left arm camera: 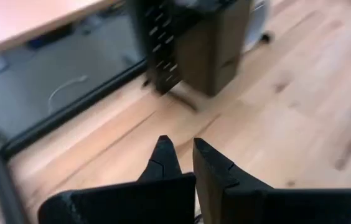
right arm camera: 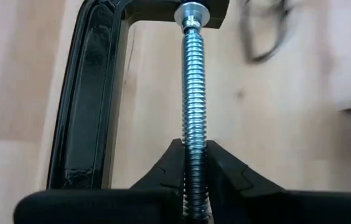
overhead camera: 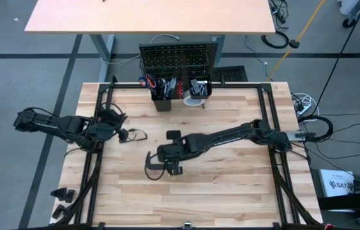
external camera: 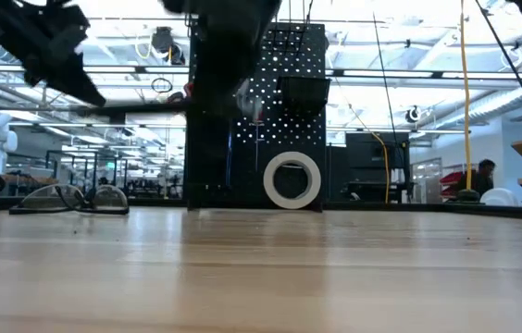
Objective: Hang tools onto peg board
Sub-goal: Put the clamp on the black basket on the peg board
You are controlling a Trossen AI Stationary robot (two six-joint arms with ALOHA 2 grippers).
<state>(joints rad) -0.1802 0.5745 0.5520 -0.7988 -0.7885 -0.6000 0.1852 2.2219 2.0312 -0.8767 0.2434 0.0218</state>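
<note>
The peg board (overhead camera: 180,59) stands upright at the table's far edge, with small bins (overhead camera: 167,88) of tools at its foot. A white tape roll (external camera: 292,178) leans against its base. Safety glasses (external camera: 71,197) lie on the table at the left. A black C-clamp (right arm camera: 85,112) is in my right gripper (right arm camera: 194,146), near the table's middle (overhead camera: 166,163). My left gripper (left arm camera: 185,146) is shut and holds nothing; it hovers at the left (overhead camera: 117,121) near the glasses (overhead camera: 132,135). My right gripper pinches the C-clamp's silver threaded screw (right arm camera: 194,134) between its two fingers (right arm camera: 225,165). The screw runs on away from the fingertips, in line with them, to its pad (right arm camera: 193,12) at the clamp's jaw. The fingers slant downward. The low view shows no clamp on the tabletop, so it hangs lifted clear.
Bare wooden tabletop (overhead camera: 218,185) stretches across the near half. A black metal frame (overhead camera: 276,128) borders the table's sides. A second tan table (overhead camera: 148,16) stands behind the peg board, and cables lie on the floor at the right (overhead camera: 314,124).
</note>
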